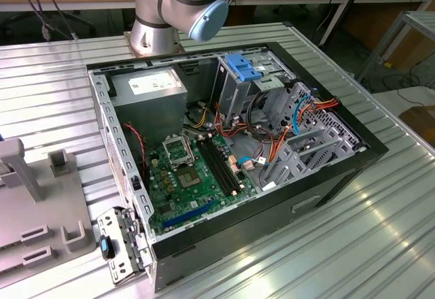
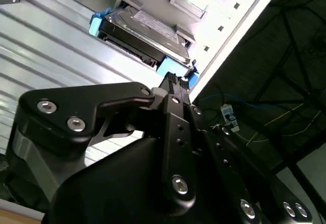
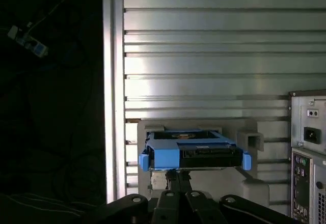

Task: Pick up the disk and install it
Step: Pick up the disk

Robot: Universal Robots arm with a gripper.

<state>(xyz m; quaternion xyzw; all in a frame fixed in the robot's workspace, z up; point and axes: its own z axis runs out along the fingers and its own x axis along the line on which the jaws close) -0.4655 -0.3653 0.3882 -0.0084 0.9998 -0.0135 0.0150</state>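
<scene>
Ribbed metal tabletop (image 3: 204,30), bright under the lights, dark floor past its edge. Resting on it in the first wrist view: a grey holder (image 3: 254,138) cradling the disk (image 3: 193,150), upright on its edge, blue rails on both sides, near the rear panel of the computer case (image 3: 308,173). Not yet lifted, by the look of it. At the near blue end, the gripper (image 3: 179,174), fingers drawn together; shut on nothing; touching the carrier or not, cannot tell. For a clean pick-up: make sure of a firm, centred hold on the blue carrier; raise straight out of the holder, level, without dragging against its walls; keep clear of the table edge close by. Pose, as judged: wrist well above the tabletop, pointing almost straight down toward the disk's end. In the exterior view, arm base (image 1: 180,3) planted behind the open case.
</scene>
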